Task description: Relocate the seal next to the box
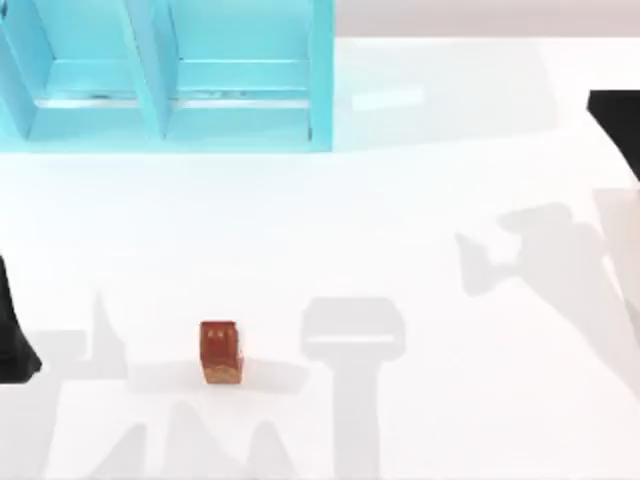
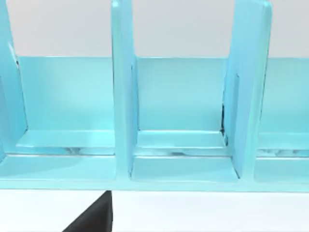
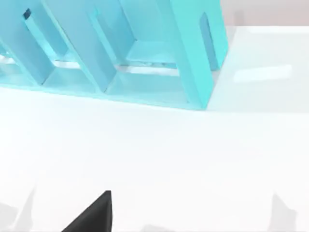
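The seal (image 1: 220, 352) is a small reddish-brown block with a lighter orange-tan end. It rests on the white table in the near left-centre of the top view, far from the box. The box (image 1: 170, 80) is light blue with upright dividers and stands at the far left; the left wrist view faces its compartments (image 2: 183, 96), and the right wrist view sees it at an angle (image 3: 145, 48). My left arm (image 1: 12, 335) is parked at the table's left edge, left of the seal. My right arm (image 1: 618, 125) is parked at the right edge. Nothing touches the seal.
The white table (image 1: 420, 220) stretches open between the seal and the box, crossed by grey arm shadows (image 1: 350, 340). The box's right end (image 1: 322, 75) borders bare table at the far middle.
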